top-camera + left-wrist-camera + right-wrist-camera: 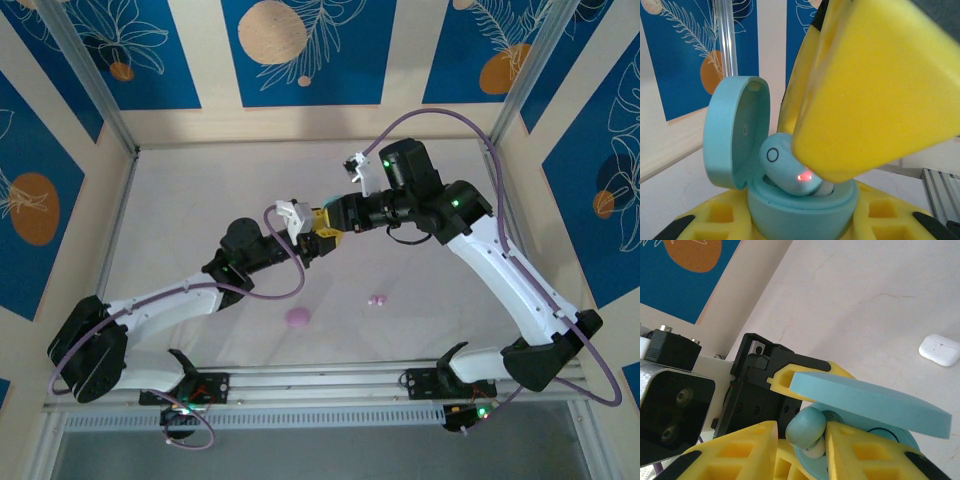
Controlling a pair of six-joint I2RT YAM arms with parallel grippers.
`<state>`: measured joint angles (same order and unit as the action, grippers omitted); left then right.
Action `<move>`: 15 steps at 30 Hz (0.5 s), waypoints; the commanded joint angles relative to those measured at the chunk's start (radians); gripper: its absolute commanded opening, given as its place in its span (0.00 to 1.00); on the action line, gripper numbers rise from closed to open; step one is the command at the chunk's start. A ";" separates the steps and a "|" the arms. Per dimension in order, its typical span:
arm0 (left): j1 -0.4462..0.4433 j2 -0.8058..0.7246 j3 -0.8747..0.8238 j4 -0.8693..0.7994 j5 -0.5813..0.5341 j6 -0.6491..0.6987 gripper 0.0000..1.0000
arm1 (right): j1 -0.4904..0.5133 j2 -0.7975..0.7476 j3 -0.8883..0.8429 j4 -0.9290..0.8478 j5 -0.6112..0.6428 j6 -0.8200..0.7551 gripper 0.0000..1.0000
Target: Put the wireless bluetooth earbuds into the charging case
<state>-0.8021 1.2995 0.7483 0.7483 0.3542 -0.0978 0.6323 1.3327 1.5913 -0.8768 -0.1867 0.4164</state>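
part open around the teal earbud, right tool; left tool clamped on the open teal case.

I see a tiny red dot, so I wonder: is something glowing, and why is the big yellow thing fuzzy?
Left wrist view: a red light glows on the teal earbud; the yellow finger is too near the lens, so blurry. Top view: even light.

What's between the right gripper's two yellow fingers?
A small rounded teal plastic earbud, between the part-open fingers of the right gripper at the open teal pebble-shaped charging case; right wrist view shows it.
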 commanded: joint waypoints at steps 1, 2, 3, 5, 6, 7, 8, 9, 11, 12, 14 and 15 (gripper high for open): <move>-0.016 -0.014 0.032 0.092 0.017 -0.001 0.26 | 0.001 0.008 0.031 -0.036 0.024 0.004 0.32; -0.017 -0.013 0.034 0.092 0.017 -0.002 0.26 | 0.001 0.008 0.033 -0.038 0.024 0.004 0.32; -0.016 -0.014 0.034 0.091 0.017 -0.001 0.26 | 0.002 0.005 0.036 -0.039 0.024 0.004 0.32; -0.016 -0.014 0.033 0.092 0.016 -0.001 0.26 | 0.001 0.004 0.038 -0.039 0.024 0.005 0.32; -0.016 -0.014 0.032 0.092 0.016 -0.002 0.26 | 0.001 0.003 0.042 -0.043 0.025 0.005 0.32; -0.016 -0.013 0.033 0.092 0.016 -0.002 0.26 | 0.003 0.003 0.044 -0.045 0.024 0.003 0.32; -0.016 -0.015 0.032 0.092 0.017 -0.002 0.26 | 0.002 0.000 0.045 -0.045 0.024 0.004 0.32; -0.016 -0.015 0.033 0.092 0.016 -0.002 0.26 | 0.001 -0.001 0.045 -0.045 0.025 0.004 0.32; -0.016 -0.017 0.032 0.092 0.015 -0.002 0.26 | 0.001 -0.004 0.045 -0.045 0.025 0.004 0.32; -0.016 -0.016 0.033 0.091 0.015 -0.003 0.26 | 0.001 -0.003 0.047 -0.045 0.025 0.006 0.32; -0.017 -0.016 0.033 0.089 0.016 -0.001 0.26 | 0.001 -0.007 0.049 -0.043 0.023 0.007 0.32; -0.016 -0.018 0.034 0.088 0.016 0.000 0.26 | 0.001 -0.009 0.048 -0.039 0.023 0.007 0.32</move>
<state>-0.8028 1.2991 0.7483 0.7700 0.3542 -0.0978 0.6323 1.3327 1.6161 -0.8963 -0.1818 0.4194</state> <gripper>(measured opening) 0.334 0.319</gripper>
